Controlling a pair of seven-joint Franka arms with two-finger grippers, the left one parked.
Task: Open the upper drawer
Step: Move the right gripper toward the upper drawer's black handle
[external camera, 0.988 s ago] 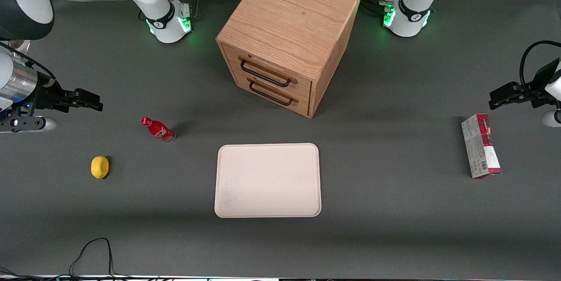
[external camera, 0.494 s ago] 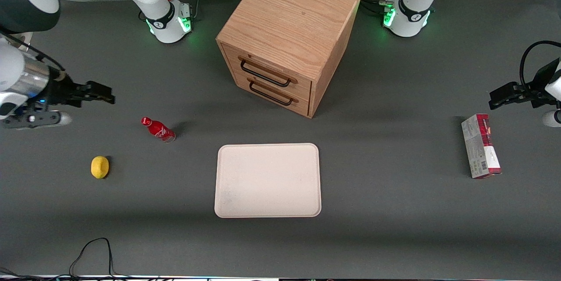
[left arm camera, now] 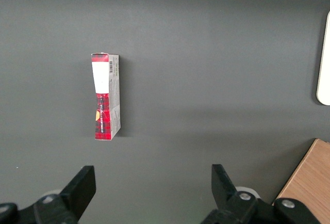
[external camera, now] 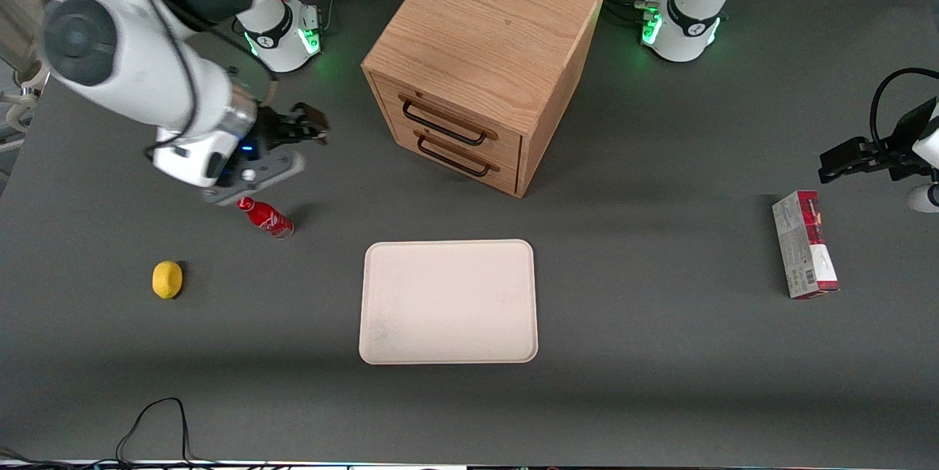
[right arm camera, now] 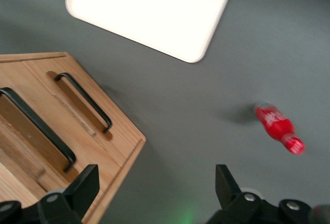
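The end effector (external camera: 312,125) is held above the grey table (external camera: 660,353) with fingers spread and empty — near the shut light-oak upper drawer (external camera: 447,118) with its thin black bar handle (external camera: 443,126).

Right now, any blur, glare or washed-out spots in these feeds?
Front view: working arm smeared by motion, gripper open, short of the cabinet. Right wrist view: tray blown out white, red bottle blurred, upper drawer handle readable. Left wrist view: sharp, evenly lit.

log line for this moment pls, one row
phase: approach | gripper: open, empty, in the air beside the cabinet, above the red bottle | upper drawer: shut, handle untouched | bottom drawer: shut
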